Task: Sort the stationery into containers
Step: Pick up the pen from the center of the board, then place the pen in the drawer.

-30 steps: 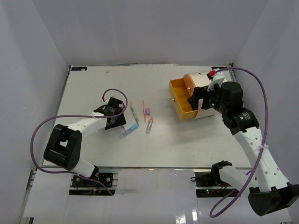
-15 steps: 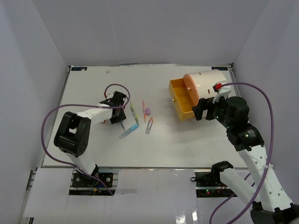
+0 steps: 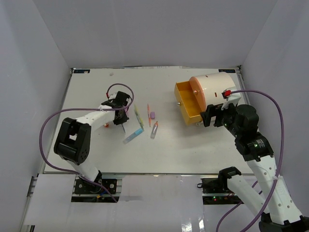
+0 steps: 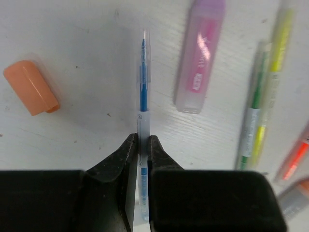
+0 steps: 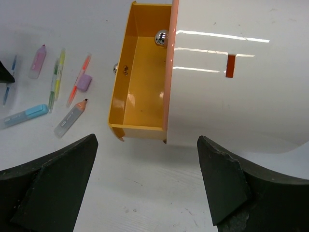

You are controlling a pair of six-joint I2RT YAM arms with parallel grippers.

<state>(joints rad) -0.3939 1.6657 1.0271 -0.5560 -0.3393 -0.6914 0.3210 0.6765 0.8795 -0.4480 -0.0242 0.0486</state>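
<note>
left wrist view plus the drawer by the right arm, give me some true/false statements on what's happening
1. The left gripper is shut on the blue pen. True.
2. In the left wrist view the orange cap lies right of the pink marker. False: the cap lies left of the pen and the marker lies right of it.
3. The yellow drawer stands pulled out of the white drum. True.
4. The right gripper holds a marker. False: it is open, holding nothing.
5. Pens already lie in the drawer. False: no stationery shows in it.
</note>
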